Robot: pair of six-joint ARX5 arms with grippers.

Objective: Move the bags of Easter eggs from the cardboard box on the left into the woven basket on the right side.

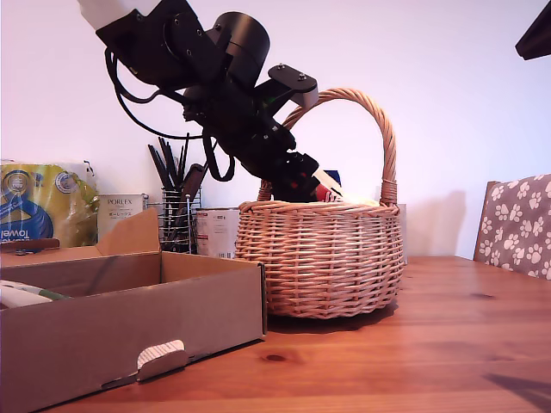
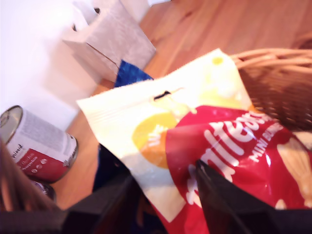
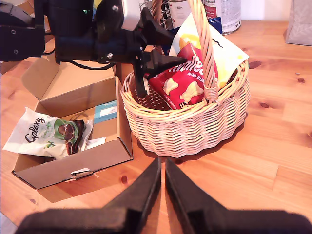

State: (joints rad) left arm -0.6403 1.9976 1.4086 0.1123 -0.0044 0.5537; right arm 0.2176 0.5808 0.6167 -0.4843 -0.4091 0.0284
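Note:
My first gripper (image 1: 312,185) (image 2: 165,170) (image 3: 158,73) reaches down over the rim of the woven basket (image 1: 327,258) (image 2: 273,83) (image 3: 195,131) and is shut on the red end of a cream and red bag (image 1: 330,183) (image 2: 195,112) (image 3: 187,80). The bag leans against the basket handle (image 3: 204,48). A blue packet (image 2: 129,73) peeks out behind it. At the exterior view's left, the cardboard box (image 1: 129,327) (image 3: 73,165) holds a white-green bag (image 1: 21,295) (image 3: 48,136). My second gripper (image 3: 162,190) hangs shut and empty above the table in front of the basket.
Behind the box stand a black wire utensil holder (image 1: 176,219), tins (image 1: 215,232) (image 2: 41,146), a white Porlex carton (image 1: 120,211) and a yellow-blue towel pack (image 1: 43,206). A paw-print chair (image 1: 516,224) is at the exterior view's right. A grey bag (image 2: 109,39) stands behind the basket.

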